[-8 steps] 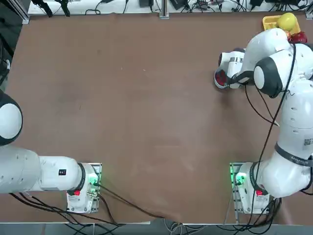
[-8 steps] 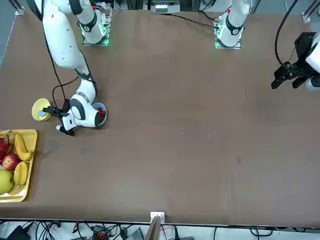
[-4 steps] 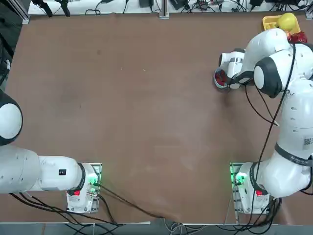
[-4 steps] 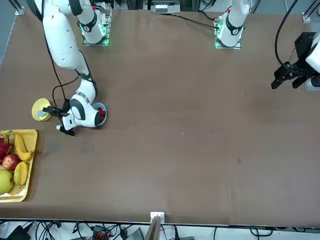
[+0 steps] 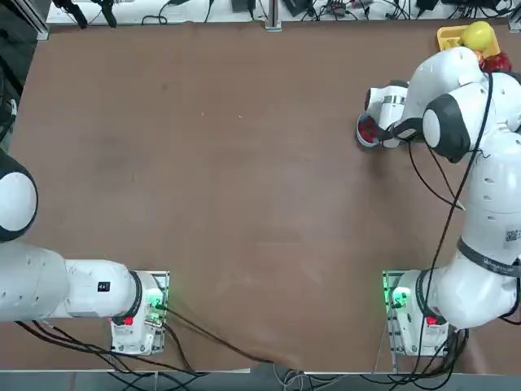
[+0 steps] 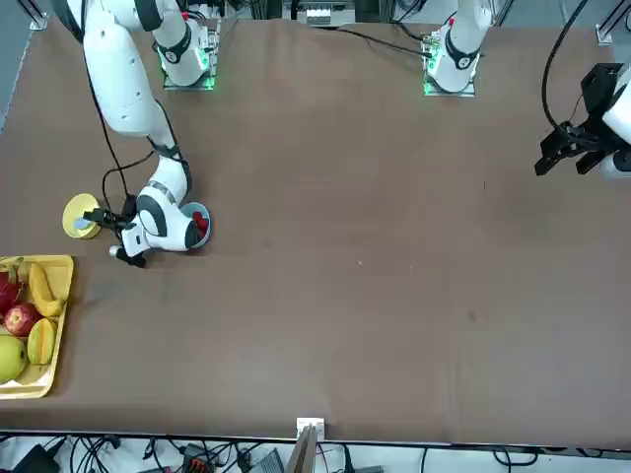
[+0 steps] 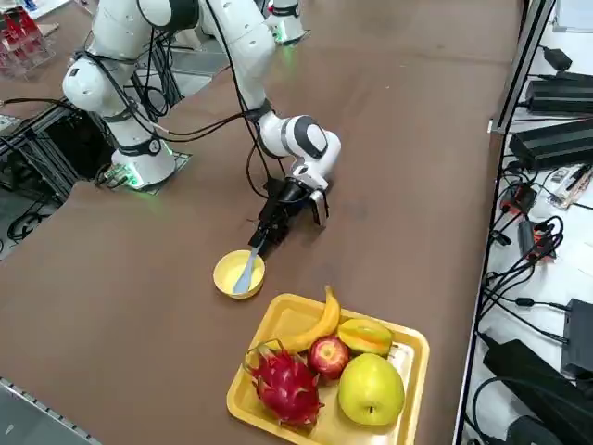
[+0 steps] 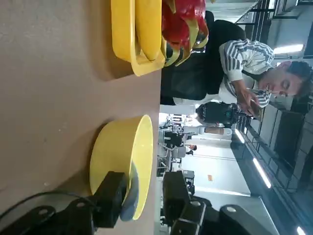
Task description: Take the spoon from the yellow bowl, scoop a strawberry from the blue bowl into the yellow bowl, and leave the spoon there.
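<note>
1. Reaching for the spoon (image 7: 246, 273), the right gripper (image 7: 263, 237) sits low at the yellow bowl (image 7: 238, 274), near the table's far right corner beside the fruit tray (image 7: 400, 345).
2. Spoon position: bowl end inside the yellow bowl, handle rising over the rim toward the gripper; its long axis runs in line with the approach.
3. Finger state: spread apart, one finger each side of the handle (image 8: 128, 193), nothing gripped.
4. Blue bowl (image 6: 198, 225): behind the wrist, red strawberry inside.
5. Change from the earlier frames: almost none; the arm holds the same pose.
</note>
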Available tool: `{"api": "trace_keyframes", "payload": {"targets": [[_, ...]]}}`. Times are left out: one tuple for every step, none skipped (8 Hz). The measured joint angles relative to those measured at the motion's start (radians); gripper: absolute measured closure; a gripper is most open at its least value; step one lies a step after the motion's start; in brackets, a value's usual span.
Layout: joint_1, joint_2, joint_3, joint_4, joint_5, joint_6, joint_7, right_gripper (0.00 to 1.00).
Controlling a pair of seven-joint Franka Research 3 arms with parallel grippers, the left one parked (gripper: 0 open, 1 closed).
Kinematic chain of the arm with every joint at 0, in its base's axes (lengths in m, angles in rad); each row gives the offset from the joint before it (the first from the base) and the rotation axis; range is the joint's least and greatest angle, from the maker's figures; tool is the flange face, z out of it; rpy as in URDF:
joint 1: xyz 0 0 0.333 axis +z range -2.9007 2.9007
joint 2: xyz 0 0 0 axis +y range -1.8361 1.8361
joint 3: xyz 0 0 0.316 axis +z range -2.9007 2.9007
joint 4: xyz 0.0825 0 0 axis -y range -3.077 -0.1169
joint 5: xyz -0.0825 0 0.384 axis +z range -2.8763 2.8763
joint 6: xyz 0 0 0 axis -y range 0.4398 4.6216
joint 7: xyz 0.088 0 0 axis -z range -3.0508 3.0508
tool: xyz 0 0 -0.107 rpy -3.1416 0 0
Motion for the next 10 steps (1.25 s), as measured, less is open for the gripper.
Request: {"api": "trace_keyframes", "payload": {"targets": [[0.000,0.000,0.000,0.000,0.000,0.000,0.000,0.52],[0.000,0.000,0.000,0.000,0.000,0.000,0.000,0.53],[0.000,0.000,0.000,0.000,0.000,0.000,0.000,0.54],[0.000,0.001,0.000,0.000,0.000,0.000,0.000,0.53],[0.000,0.001,0.001,0.000,0.000,0.000,-0.001,0.53],[0.000,0.001,0.002,0.000,0.001,0.000,-0.003,0.53],[0.001,0.001,0.003,0.000,0.006,0.000,-0.005,0.53],[0.001,0.001,0.004,0.001,0.014,0.000,-0.009,0.53],[0.001,0.001,0.004,0.004,0.025,0.000,-0.014,0.54],[0.002,0.001,0.005,0.009,0.032,0.000,-0.017,0.56]]}}
